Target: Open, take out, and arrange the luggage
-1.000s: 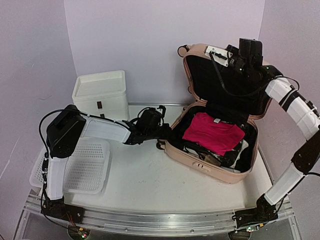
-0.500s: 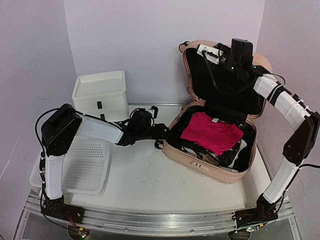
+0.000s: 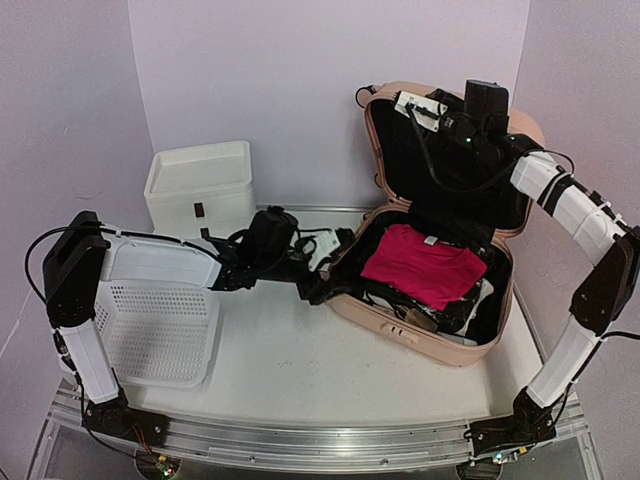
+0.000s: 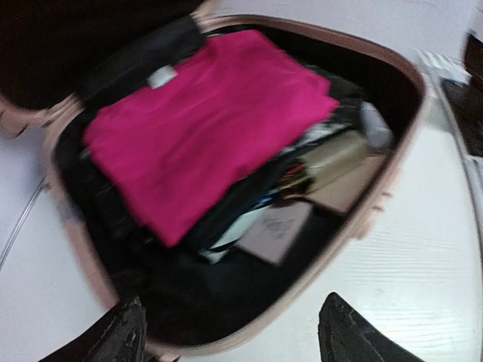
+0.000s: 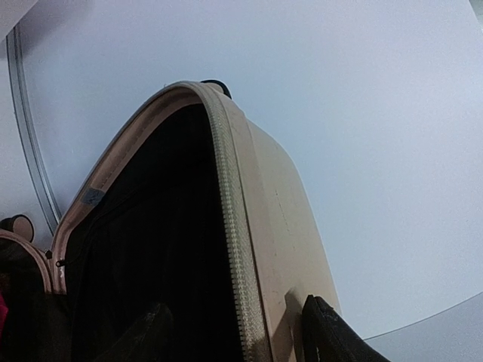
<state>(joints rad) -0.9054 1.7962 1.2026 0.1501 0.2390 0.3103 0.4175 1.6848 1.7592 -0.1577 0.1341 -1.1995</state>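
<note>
**A:** Worktop [image 3: 280,370] first, left side. What's there?

**B:** White top, lilac walls behind. Far left is a white basket [image 3: 165,330] with holes, probably the drop spot for whatever comes out. Behind it, against the wall, is a white drawer unit [image 3: 200,185].

**A:** Left hand [image 4: 235,335]?

**B:** At the near-left corner of the suitcase [image 3: 400,320], just over the rim. Its fingers [image 4: 124,339] are wide apart with nothing between them. Looks lined up to reach in.

**A:** And the suitcase itself?

**B:** Right of centre on the worktop, pale pink and open. The base lies flat, so the contents sit put. A folded magenta shirt [image 3: 425,265] is on top, with darker clothes and some packets under it. It's the top item, so likely first out.

**A:** Lid [image 3: 450,190] and right hand [image 5: 235,335]?

**B:** The lid stands up at the back, black lining facing forward. The right hand is at its top edge, one finger on the lining side and one against the outer shell. Can't tell if it's really pinching. My guess is it's there to stop the lid dropping on the other arm.
</note>
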